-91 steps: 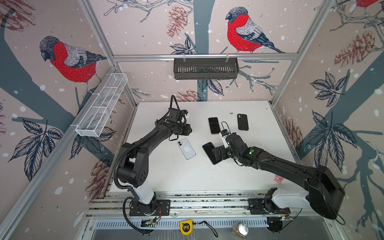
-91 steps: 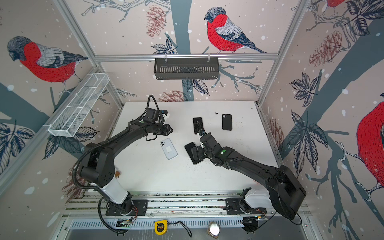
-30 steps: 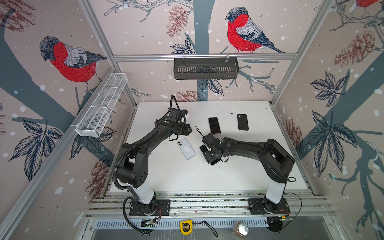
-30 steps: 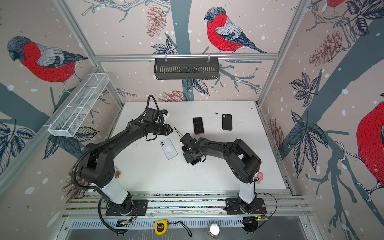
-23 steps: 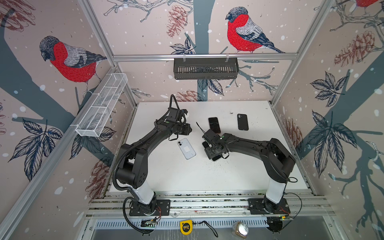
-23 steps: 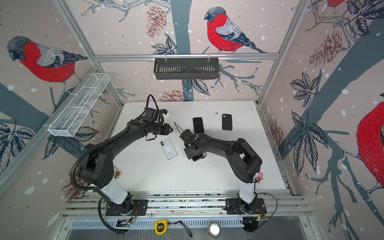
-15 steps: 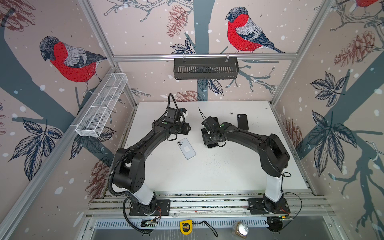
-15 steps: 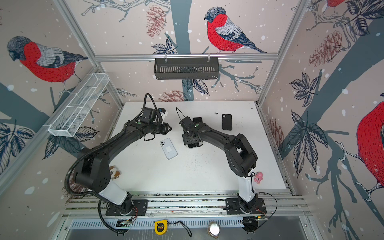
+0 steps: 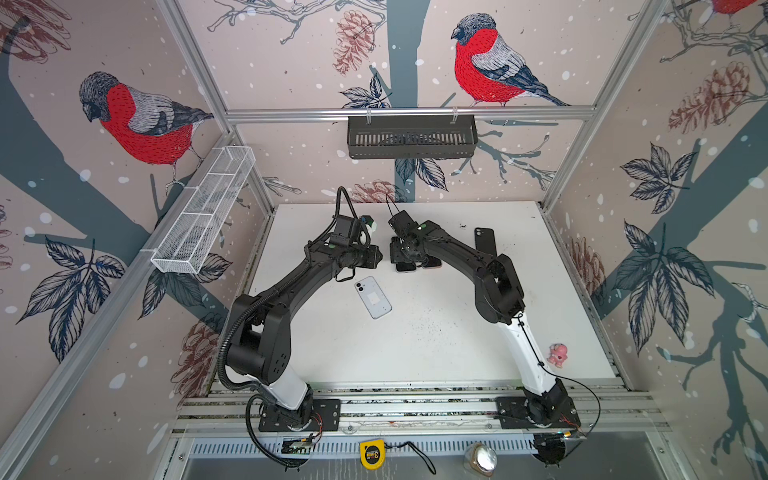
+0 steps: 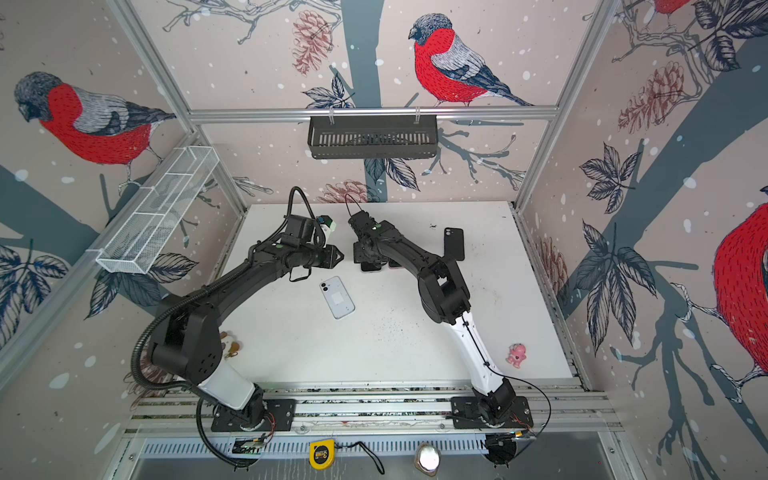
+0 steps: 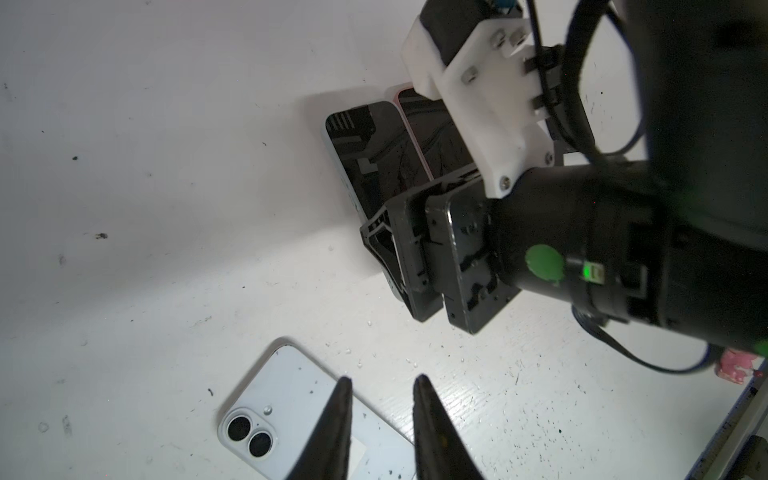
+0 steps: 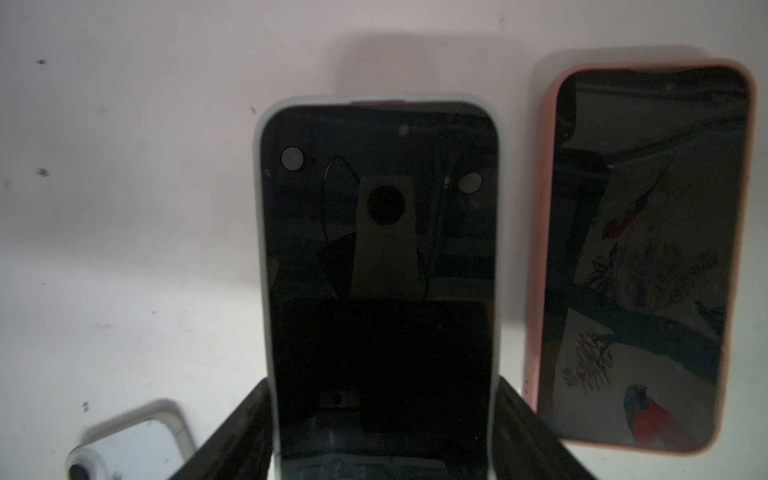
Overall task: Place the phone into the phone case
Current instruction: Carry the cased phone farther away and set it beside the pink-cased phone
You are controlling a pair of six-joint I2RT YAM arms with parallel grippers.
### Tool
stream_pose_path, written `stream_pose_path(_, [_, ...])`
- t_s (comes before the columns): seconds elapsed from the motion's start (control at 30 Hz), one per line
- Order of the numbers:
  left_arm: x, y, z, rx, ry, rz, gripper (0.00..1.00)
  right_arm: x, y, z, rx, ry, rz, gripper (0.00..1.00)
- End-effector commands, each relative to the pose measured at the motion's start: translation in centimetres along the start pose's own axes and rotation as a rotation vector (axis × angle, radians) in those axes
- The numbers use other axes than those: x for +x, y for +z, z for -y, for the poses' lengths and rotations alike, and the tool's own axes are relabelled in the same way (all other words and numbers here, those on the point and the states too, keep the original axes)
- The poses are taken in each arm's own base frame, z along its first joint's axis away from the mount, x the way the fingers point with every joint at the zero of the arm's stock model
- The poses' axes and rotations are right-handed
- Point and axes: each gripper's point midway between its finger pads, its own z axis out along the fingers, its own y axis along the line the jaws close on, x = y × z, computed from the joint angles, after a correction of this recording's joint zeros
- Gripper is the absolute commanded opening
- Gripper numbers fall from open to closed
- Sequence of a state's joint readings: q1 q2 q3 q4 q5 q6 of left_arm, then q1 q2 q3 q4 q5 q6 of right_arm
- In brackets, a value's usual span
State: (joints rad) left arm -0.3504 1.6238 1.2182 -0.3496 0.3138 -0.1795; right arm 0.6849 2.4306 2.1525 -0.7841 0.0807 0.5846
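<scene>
Since three seconds ago the right claw point(image 12: 384, 386) has carried the phone point(image 12: 380, 232) from mid-tabletop to the upper middle of both top views, just beside a pink-rimmed phone point(image 12: 640, 257). Its jaws clamp the long edges near one end. Lower left of it, the left claw point(image 11: 382, 379) hangs over a pale blue handset point(image 9: 372, 297), jaws slightly apart, holding nothing. Toward the upper right of the white tabletop point(image 9: 415, 340) lies the black case point(image 9: 485, 242), well apart. The phone is a rigid slab with a glossy glass face, a smooth pale rim and rounded corners. It is judged moderately heavy, slippery and scratch-prone. The hold belongs on the side rails, never the glass. The case looks matte, and its lip is probably pliable.
</scene>
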Motion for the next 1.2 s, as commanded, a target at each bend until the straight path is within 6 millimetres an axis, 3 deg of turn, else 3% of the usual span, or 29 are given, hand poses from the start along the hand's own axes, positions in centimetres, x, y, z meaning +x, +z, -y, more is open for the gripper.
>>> stream_pose_path(0.0, [-0.6, -0.1, 0.2, 0.012, 0.006, 0.020, 0.28, 0.5, 0.9, 0.6, 0.000, 0.057, -0.041, 0.69])
stream_pose_path(0.23, [-0.5, 0.1, 0.1, 0.010, 0.005, 0.014, 0.28, 0.8, 1.9, 0.0, -0.033, 0.054, -0.054, 0.73])
stream_pose_path(0.53, [-0.5, 0.1, 0.1, 0.008, 0.007, 0.014, 0.28, 0.1, 1.7, -0.3, -0.062, 0.041, -0.041, 0.91])
stream_pose_path(0.63, [-0.3, 0.2, 0.0, 0.008, 0.004, 0.007, 0.28, -0.7, 0.6, 0.0, -0.052, 0.030, -0.024, 0.96])
stream_pose_path(0.73, [-0.4, 0.2, 0.1, 0.009, 0.004, 0.009, 0.28, -2.4, -2.1, 1.3, -0.033, 0.032, 0.032, 0.96])
stream_pose_path(0.9, [-0.5, 0.2, 0.2, 0.017, 0.007, 0.011, 0.28, -4.8, -6.6, 6.4, 0.015, 0.089, 0.128, 0.92])
stream_pose_path(1.17, [-0.5, 0.0, 0.3, 0.021, 0.006, 0.014, 0.28, -4.7, -9.6, 20.5, 0.152, 0.376, 0.218, 0.80])
